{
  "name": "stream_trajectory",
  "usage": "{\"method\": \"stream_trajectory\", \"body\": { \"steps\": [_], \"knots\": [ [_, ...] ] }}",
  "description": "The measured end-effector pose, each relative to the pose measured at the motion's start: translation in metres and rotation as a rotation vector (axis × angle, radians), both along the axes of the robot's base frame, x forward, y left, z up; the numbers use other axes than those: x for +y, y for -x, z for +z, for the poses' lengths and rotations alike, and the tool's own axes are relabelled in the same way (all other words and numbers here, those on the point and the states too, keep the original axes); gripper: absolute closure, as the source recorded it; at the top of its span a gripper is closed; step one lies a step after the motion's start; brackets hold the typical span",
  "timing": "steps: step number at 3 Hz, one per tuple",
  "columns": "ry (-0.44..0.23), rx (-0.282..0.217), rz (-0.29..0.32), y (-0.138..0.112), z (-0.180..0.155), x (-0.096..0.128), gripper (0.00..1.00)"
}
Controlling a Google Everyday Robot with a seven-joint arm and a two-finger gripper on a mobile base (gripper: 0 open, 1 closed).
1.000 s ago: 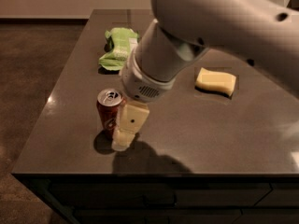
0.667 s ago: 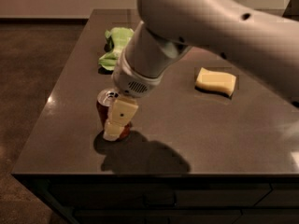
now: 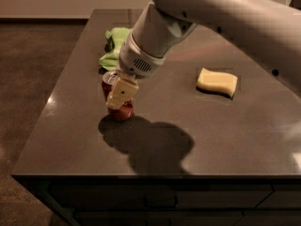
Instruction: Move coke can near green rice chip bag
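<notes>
On table [image 3: 225,140] front, claw [image 3: 121,94] at coke can [image 3: 123,113], grip can't tell; green rice chip bag [image 3: 114,54] nr behind.

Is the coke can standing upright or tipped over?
Upright: the coke can stands on the table, silver top up, end effector at its front.
</notes>
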State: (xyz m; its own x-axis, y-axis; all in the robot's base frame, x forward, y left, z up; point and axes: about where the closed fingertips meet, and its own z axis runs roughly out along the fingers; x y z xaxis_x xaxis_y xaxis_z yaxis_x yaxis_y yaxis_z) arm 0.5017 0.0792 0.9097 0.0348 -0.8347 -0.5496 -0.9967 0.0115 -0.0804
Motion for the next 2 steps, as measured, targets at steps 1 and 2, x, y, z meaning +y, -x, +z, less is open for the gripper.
{"method": "stream_trajectory", "body": {
  "steps": [1, 2],
  "knots": [
    [-0.031, -0.008, 0.001, -0.024, 0.019, -0.010, 0.82],
    [-0.066, -0.053, -0.038, -0.065, 0.040, -0.016, 1.00]
  ]
}}
